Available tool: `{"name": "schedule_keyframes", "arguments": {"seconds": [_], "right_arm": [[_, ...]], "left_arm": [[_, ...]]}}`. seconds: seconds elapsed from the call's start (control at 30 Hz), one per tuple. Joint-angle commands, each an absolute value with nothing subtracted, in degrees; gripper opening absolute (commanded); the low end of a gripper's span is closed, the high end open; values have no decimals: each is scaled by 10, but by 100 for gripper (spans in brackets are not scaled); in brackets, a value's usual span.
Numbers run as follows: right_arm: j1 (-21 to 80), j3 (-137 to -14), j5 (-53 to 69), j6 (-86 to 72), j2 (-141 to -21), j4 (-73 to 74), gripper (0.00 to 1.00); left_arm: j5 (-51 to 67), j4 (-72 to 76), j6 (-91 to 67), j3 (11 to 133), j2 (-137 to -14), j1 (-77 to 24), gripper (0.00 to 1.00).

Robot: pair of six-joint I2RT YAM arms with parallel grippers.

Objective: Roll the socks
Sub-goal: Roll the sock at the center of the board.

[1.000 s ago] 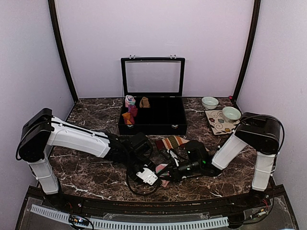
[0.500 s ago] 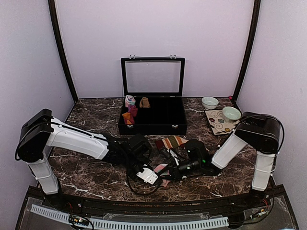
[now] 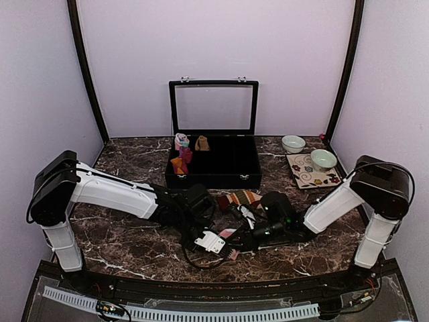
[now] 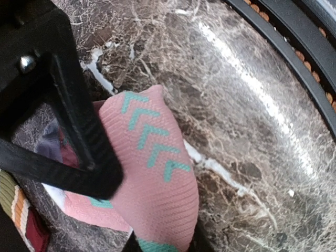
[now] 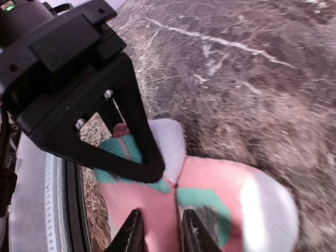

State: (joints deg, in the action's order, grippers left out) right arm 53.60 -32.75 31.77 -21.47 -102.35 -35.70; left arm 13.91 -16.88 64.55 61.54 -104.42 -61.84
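The pink sock [image 3: 228, 234] with mint chevrons lies bunched at the table's front middle, between both grippers. My left gripper [image 3: 223, 243] is shut on its rounded fold [image 4: 157, 184], fingers pressed to either side near the bottom edge of the left wrist view [image 4: 165, 244]. My right gripper [image 5: 160, 232] stands open, its fingertips a little apart over the pink fabric [image 5: 220, 202], facing the left gripper's black finger [image 5: 123, 126]. The striped red-brown-cream sock [image 3: 240, 198] lies flat just behind them, with a bit showing in the left wrist view [image 4: 18, 210].
An open black box [image 3: 213, 176] stands behind, with small rolled bundles [image 3: 181, 153] in its left compartments. Two bowls [image 3: 293, 143] [image 3: 324, 159] and a patterned mat [image 3: 308, 178] sit at the back right. The table's front rail [image 4: 294, 47] runs close by.
My left gripper has closed on the pink sock. My right gripper's jaws have parted from shut, and the right arm's elbow has swung out to the right.
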Motion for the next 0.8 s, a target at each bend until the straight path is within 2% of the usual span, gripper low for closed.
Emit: {"name": "schedule_keyframes", "arguments": {"seconds": [0.0, 0.13, 0.3, 0.47, 0.77], "right_arm": [[517, -285, 193, -196, -957, -303, 28], [516, -253, 148, -194, -903, -321, 30], [516, -241, 144, -188, -884, -334, 27], [527, -167, 131, -161, -803, -431, 28], [597, -155, 84, -91, -744, -337, 31]], "left_arm": [[211, -309, 611, 618, -1086, -616, 0], [219, -331, 603, 624, -1093, -614, 0], [253, -404, 578, 672, -1135, -613, 0], [283, -429, 533, 706, -1160, -606, 0], [276, -504, 435, 768, -1224, -539, 0]]}}
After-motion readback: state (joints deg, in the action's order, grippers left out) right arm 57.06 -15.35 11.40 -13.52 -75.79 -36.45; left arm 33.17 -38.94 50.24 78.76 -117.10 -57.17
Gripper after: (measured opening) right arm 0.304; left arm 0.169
